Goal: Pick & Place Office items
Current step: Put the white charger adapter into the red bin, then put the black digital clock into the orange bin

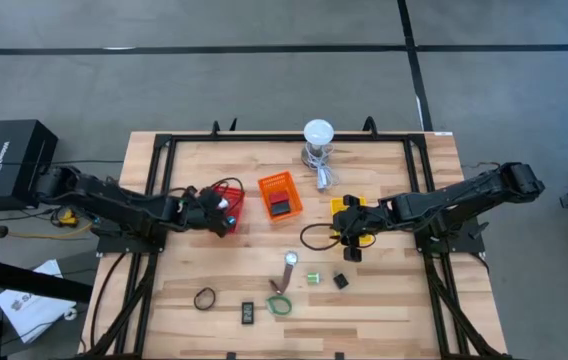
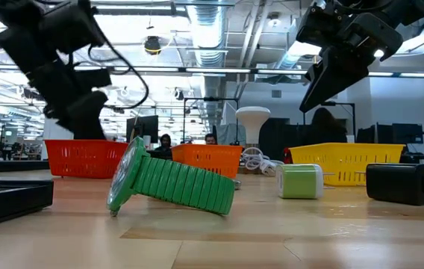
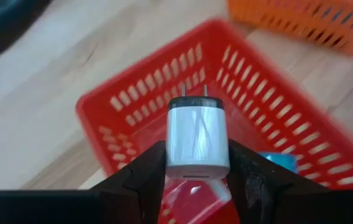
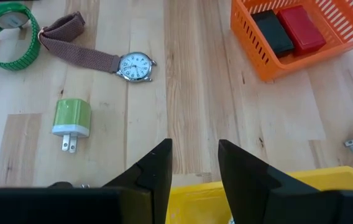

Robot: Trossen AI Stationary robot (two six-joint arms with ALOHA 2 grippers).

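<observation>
Charger [image 3: 197,140] in left gripper [image 3: 195,171], above basket [image 3: 133,99].

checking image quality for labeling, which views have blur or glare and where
Left wrist view: white charger sharp, orange basket behind blurred. Low view: bright ceiling lights flare, left arm silhouetted, green watch crisp. Right wrist view: sharp throughout, watch dial readable.

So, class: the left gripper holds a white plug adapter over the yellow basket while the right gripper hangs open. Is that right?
One slip: the basket is red, not yellow. The left wrist view shows the left gripper holding the white plug adapter over the red basket. The right gripper does hang open.
</observation>
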